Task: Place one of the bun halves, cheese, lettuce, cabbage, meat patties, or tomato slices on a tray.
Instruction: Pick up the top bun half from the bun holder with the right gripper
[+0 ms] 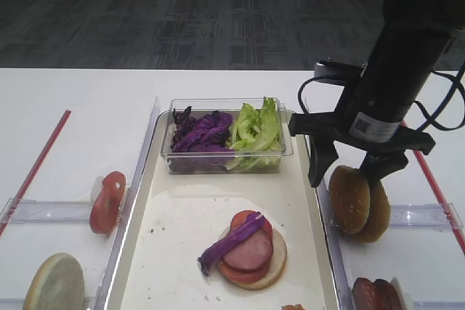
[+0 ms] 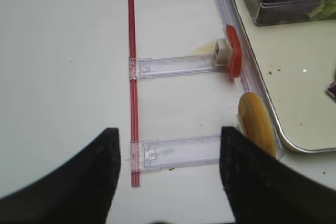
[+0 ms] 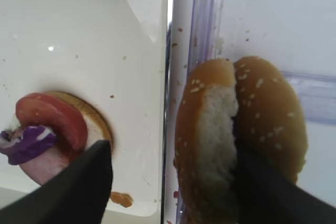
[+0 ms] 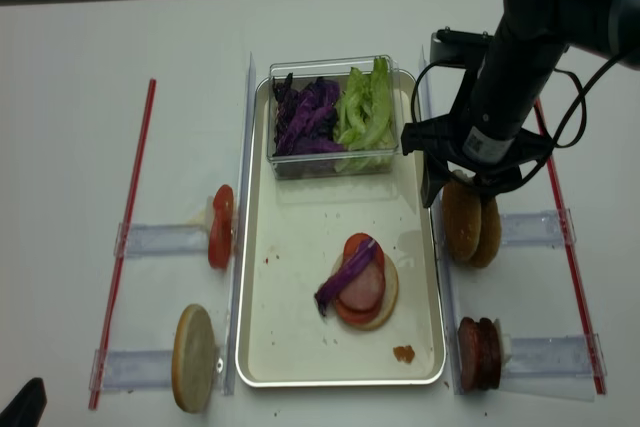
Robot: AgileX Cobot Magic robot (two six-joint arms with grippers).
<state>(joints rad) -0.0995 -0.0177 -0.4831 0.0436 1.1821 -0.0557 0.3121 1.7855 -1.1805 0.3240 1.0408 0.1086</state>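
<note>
Two sesame bun halves [image 1: 350, 201] [image 4: 463, 227] stand on edge side by side in a clear holder just right of the tray [image 1: 182, 230]. My right gripper [image 1: 347, 172] [image 3: 173, 150] [image 4: 458, 192] is open and straddles the left bun half [image 3: 205, 140]. One finger hangs over the tray's rim, clear of the bun. The other sits in the gap against the right bun half [image 3: 270, 114]. My left gripper [image 2: 170, 132] is open above bare table, holding nothing.
On the tray lies a stack [image 1: 251, 248] of bun base, tomato, pink meat and a cabbage strip. A clear tub [image 1: 227, 161] at its far end holds cabbage [image 1: 200, 132] and lettuce [image 1: 254, 125]. Tomato slices [image 1: 107, 201] and a pale bun disc [image 1: 54, 284] stand left, meat patties [image 4: 478, 352] right.
</note>
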